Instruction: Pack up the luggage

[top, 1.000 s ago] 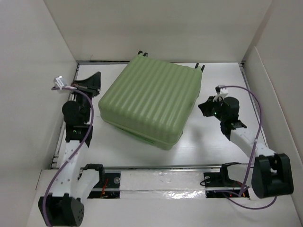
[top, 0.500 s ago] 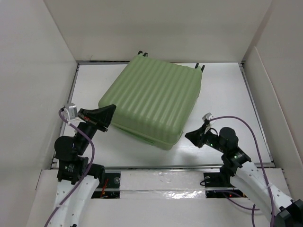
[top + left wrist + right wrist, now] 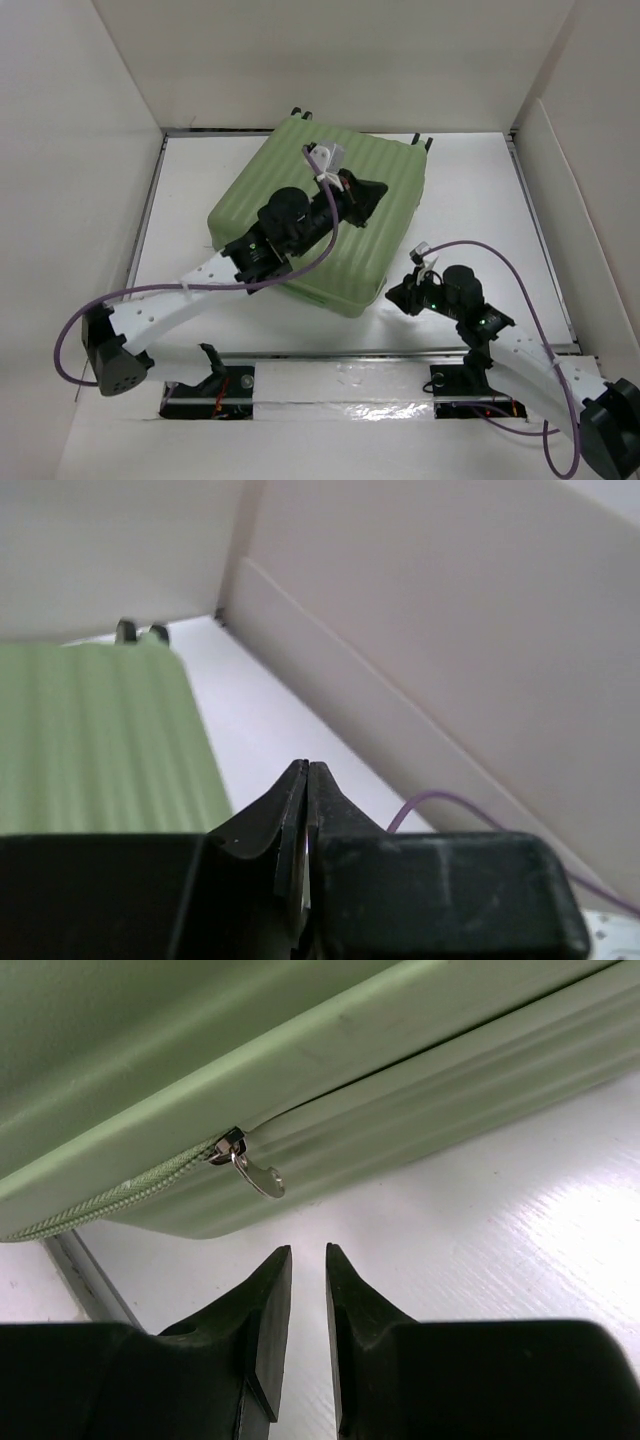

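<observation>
Left gripper (image 3: 366,200) pinched shut on nothing, above the ribbed top of the green suitcase (image 3: 258,180). Right gripper (image 3: 308,1258) low at the near-right corner, fingers parted a crack, empty, zipper pull (image 3: 256,1173) just ahead, untouched. Suitcase flat and closed on the white table (image 3: 470,190). Wheels (image 3: 297,112) toward the far wall, long axis far to near, skewed left.

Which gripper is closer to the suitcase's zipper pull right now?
Right. The right gripper sits just short of the zipper pull, slightly open; the left gripper is up over the luggage top, shut.
</observation>
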Available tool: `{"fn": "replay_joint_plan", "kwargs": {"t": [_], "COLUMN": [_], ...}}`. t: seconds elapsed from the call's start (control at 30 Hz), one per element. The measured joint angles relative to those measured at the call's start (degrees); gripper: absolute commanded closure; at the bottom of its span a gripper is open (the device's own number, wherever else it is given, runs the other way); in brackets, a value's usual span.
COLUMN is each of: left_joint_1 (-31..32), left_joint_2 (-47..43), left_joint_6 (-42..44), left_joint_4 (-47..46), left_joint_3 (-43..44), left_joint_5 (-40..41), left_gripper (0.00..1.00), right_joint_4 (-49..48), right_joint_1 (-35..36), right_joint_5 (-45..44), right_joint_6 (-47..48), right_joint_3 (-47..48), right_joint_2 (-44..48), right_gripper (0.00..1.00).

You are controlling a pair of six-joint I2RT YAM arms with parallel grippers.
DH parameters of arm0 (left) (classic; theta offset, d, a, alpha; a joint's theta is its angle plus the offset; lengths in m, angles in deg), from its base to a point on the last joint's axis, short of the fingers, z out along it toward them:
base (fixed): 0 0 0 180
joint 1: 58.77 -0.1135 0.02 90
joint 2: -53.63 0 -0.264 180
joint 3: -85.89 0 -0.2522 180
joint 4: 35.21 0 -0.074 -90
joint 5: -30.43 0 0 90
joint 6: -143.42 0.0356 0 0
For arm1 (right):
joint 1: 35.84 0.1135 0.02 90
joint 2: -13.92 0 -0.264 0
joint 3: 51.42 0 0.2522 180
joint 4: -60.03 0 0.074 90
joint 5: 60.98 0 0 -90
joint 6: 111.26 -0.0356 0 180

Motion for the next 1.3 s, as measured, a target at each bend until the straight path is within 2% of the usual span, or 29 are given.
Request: {"fn": "replay_joint_plan", "kwargs": {"t": [0.07,0.17,0.23,0.37,0.5,0.57,0.6,0.7,0.77,0.9,1.0,1.17,1.3], "left_joint_1": [0.42,0.61,6.88,24.28,38.51,42.42,42.84,41.86,38.82,22.12,10.82,8.83,8.04], "left_joint_2": [-2.34,-12.04,-20.85,-34.12,-34.14,-31.43,-29.46,-27.76,-29.20,-33.46,-32.02,-25.49,-21.31], "left_joint_6": [1.14,1.20,-0.13,-8.46,-22.45,-30.08,-33.24,-37.59,-36.70,-30.86,-25.94,-20.79,-18.75], "left_joint_4": [0.28,1.33,1.20,3.15,11.85,18.08,21.11,24.85,22.75,12.41,6.08,-1.29,-7.08], "left_joint_3": [-4.87,-14.27,-21.55,-34.73,-42.62,-44.39,-44.87,-47.28,-49.64,-55.49,-56.72,-56.70,-56.68], "left_joint_5": [1.31,7.52,11.82,21.97,34.10,37.51,38.97,41.42,41.22,34.12,27.02,20.92,18.47], "left_gripper": [1.00,1.00,1.00,1.00,1.00,1.00,0.97,0.88,0.87,0.87,0.88,0.88,0.88], "right_joint_4": [-0.17,-0.28,-0.31,-0.50,-0.50,-0.70,-1.09,-2.73,-3.13,-5.27,-7.80,-10.01,-10.40], "right_joint_1": [0.13,0.26,0.33,0.37,0.37,0.37,0.42,0.63,1.05,1.18,1.18,1.18,1.16], "right_joint_5": [-1.01,-2.05,-2.56,-2.78,-2.56,-1.95,-1.55,-0.48,-0.37,-0.44,-0.42,-0.39,-0.42], "right_joint_6": [0.00,0.00,0.00,0.46,1.70,2.12,2.21,2.78,3.06,3.32,3.82,4.33,4.76], "right_joint_3": [0.00,0.00,0.00,0.00,0.00,0.00,0.00,0.00,0.00,-0.02,-0.02,-0.02,0.00], "right_joint_2": [0.33,1.03,1.64,2.60,3.30,3.72,3.82,3.91,3.91,3.63,1.99,-1.03,-2.23], "right_gripper": [0.74,0.73,0.70,0.65,0.61,0.59,0.59,0.58,0.58,0.58,0.59,0.65,0.75]}}
